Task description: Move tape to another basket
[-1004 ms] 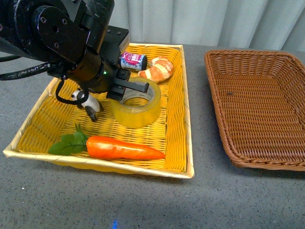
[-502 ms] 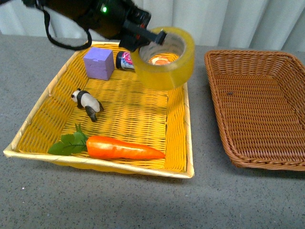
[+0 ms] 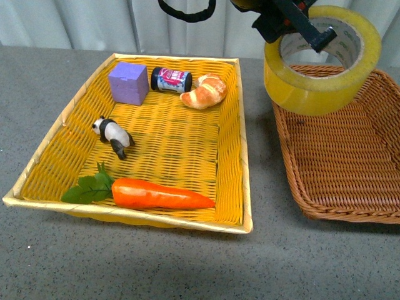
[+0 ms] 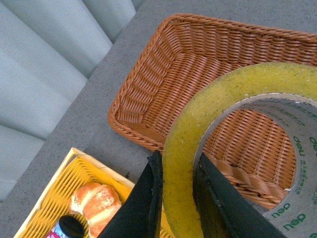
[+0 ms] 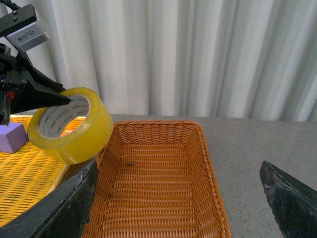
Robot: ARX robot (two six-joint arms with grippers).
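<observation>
The left end effector (image 3: 299,28) is pinching the wide roll of translucent yellowish packing tape (image 3: 319,94), one black finger inside the white printed core and the other against the outer wall, jaws closed tight on the band between them. The roll hangs in the air, tilted, with its open face turned up and towards the near side. It sits over the far left corner of the brown woven wicker basket (image 3: 294,156), right about above the braided left rim, and touches nothing but those fingers. The basket's floor shows bare weave. Over in the right wrist view, the right end effector (image 5: 173,208) has its fingers spread wide apart with nothing between them, the brown basket lying below. To the left on the grey counter (image 3: 187,262) sits the bright yellow woven tray (image 3: 244,156), just beside the basket but not touching it. Along its far edge lie a purple cube (image 3: 129,82), a small dark can on its side with a pink label (image 3: 171,79) and a golden croissant (image 3: 204,91). A little black-and-white panda figure (image 3: 113,134) stands mid-left, and an orange carrot with green leaves (image 3: 159,194) lies along the near rim. Pale pleated curtains (image 5: 198,54) hang behind.
</observation>
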